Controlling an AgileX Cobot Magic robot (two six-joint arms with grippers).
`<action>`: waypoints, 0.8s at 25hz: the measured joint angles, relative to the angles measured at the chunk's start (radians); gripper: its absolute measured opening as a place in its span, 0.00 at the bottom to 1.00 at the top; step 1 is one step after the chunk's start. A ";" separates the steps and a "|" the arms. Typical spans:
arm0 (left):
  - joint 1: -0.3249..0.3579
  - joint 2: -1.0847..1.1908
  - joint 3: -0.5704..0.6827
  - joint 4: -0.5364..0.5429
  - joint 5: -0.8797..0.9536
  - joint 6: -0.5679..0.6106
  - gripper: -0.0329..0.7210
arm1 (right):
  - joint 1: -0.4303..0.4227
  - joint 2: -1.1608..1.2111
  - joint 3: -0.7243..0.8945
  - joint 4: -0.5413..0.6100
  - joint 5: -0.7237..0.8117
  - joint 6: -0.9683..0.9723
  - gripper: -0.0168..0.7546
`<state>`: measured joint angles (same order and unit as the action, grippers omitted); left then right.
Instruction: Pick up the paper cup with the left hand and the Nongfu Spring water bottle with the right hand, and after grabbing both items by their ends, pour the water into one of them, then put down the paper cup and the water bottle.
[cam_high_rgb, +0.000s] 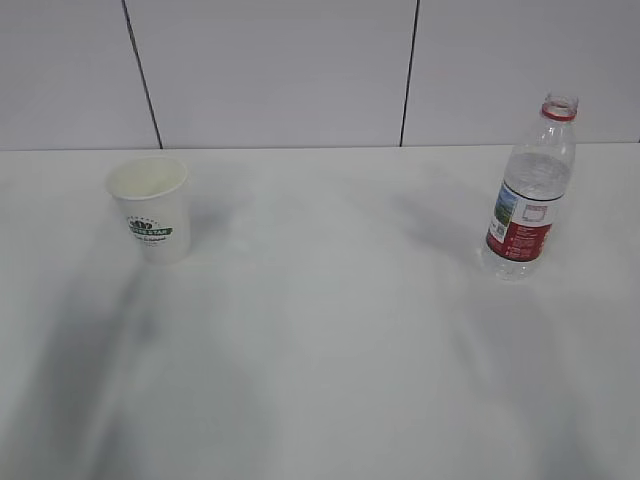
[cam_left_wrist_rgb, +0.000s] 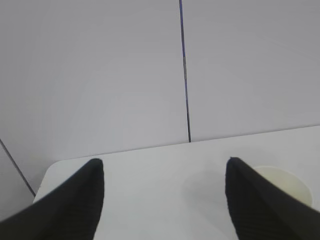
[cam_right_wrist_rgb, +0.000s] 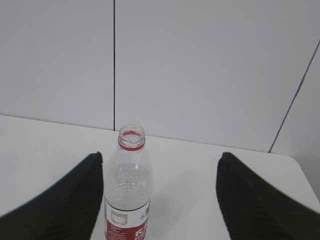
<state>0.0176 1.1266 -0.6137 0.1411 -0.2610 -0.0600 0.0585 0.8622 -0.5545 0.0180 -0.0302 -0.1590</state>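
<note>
On the white table the paper cup stands left and the uncapped Nongfu Spring water bottle right, well apart, each likely set before its own arm, while the left hand and right hand hang spread and empty.

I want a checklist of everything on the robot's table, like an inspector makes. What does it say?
Surface: white table, bare apart from two things, soft shadows on it.
Job's things: paper cup upright at left, untouched; water bottle upright at right, no cap, untouched.
Clutter: nothing seen.
Grippers: left pincer open, the cup showing just past its right finger; right pincer open, with the bottle ahead between its fingers, nearer the left one.
Cables: nothing seen.
Surroundings: white panelled wall with dark seams.
</note>
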 joint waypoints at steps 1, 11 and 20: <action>0.000 0.014 0.000 0.000 -0.012 0.000 0.79 | 0.000 0.014 0.000 0.000 -0.014 0.000 0.71; 0.000 0.105 0.000 0.008 -0.135 0.000 0.79 | 0.000 0.126 0.000 -0.001 -0.143 0.000 0.71; 0.000 0.193 0.061 0.010 -0.231 0.000 0.79 | 0.000 0.250 0.000 -0.002 -0.178 0.000 0.71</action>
<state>0.0176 1.3197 -0.5522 0.1510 -0.4918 -0.0600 0.0585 1.1123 -0.5545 0.0157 -0.2078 -0.1590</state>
